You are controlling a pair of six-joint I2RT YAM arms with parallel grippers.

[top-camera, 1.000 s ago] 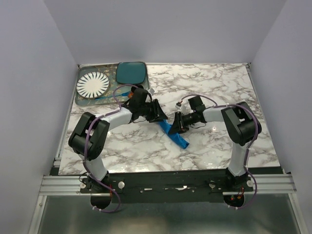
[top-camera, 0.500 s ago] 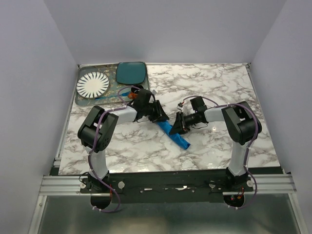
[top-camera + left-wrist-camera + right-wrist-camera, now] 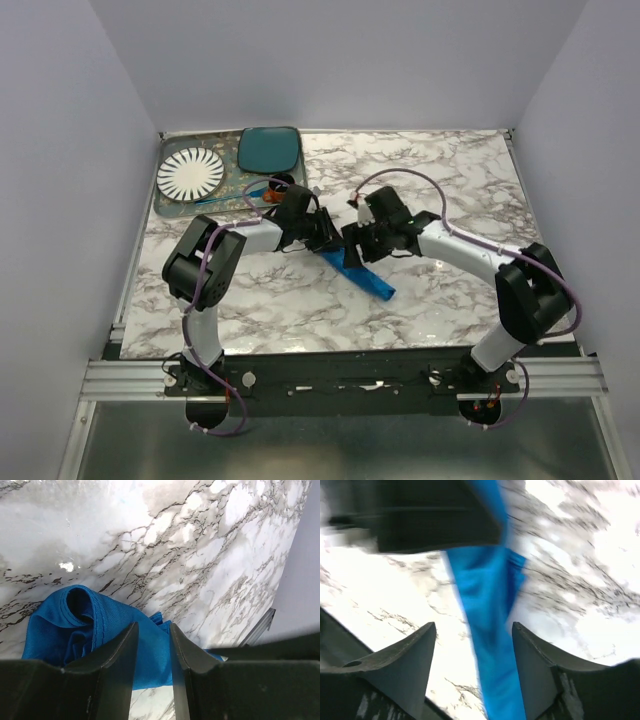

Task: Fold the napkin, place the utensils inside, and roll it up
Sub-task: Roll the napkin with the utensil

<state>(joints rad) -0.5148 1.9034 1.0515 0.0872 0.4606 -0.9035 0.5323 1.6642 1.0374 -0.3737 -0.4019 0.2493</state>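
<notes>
The napkin (image 3: 368, 280) is a bright blue cloth rolled into a narrow strip that lies slantwise on the marble table (image 3: 450, 180). My left gripper (image 3: 328, 240) is at its upper-left end. In the left wrist view its jaws (image 3: 152, 626) stand narrowly apart with blue napkin (image 3: 100, 625) filling the gap, the roll's open end just left of them. My right gripper (image 3: 352, 255) hovers over the strip right beside it. Its fingers (image 3: 473, 625) are wide open astride the napkin (image 3: 490, 600), touching nothing. The utensils are hidden at the roll.
At the back left a grey tray (image 3: 165, 205) carries a white plate with dark stripes (image 3: 190, 175). On the tray's front edge lies a slim bluish stick (image 3: 222, 198), too small to identify. A dark teal plate (image 3: 268, 148) sits beside it. Walls close in the table's sides.
My right gripper has opened wide, and the gripper has turned and risen a little over the roll. The left gripper has narrowed slightly at the roll's upper end.
</notes>
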